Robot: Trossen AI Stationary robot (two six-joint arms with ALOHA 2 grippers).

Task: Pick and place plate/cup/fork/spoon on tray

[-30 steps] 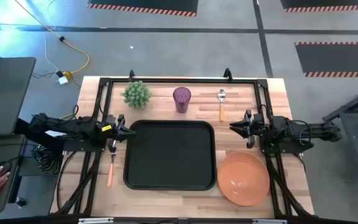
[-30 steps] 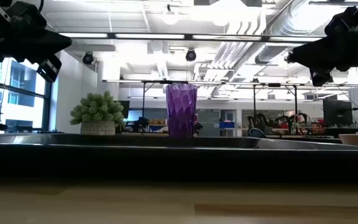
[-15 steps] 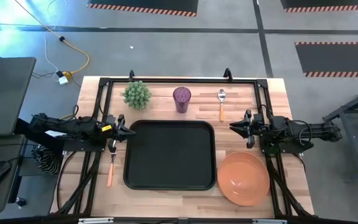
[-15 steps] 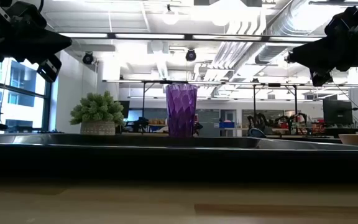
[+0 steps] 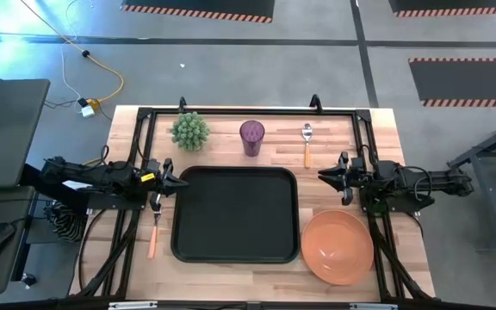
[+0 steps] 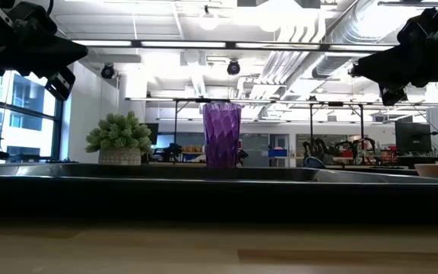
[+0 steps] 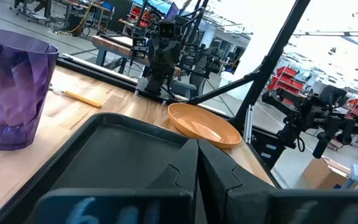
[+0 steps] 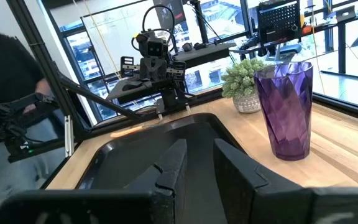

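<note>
The black tray point(image 5: 235, 213) lies in the middle of the table. The orange plate point(image 5: 337, 247) rests on the wood at the tray's near right corner. The purple cup point(image 5: 251, 136) stands upright beyond the tray's far edge, with the spoon point(image 5: 306, 142) lying flat to its right. The fork point(image 5: 153, 231) lies flat along the tray's left side. My left gripper point(image 5: 179, 182) hovers shut and level at the tray's left edge, above the fork's tines. My right gripper point(image 5: 324, 176) hovers level off the tray's right edge, its fingers point(image 8: 232, 165) a little apart with nothing between them.
A spiky green plant point(image 5: 189, 131) in a pot stands at the far left, beside the cup. A black frame point(image 5: 248, 112) runs around the table's far and side edges. Bare wood shows along the near edge, in front of the tray.
Both arms have kept still and nothing on the table has moved. A person's hand at the desk off the table's left has gone out of view.
</note>
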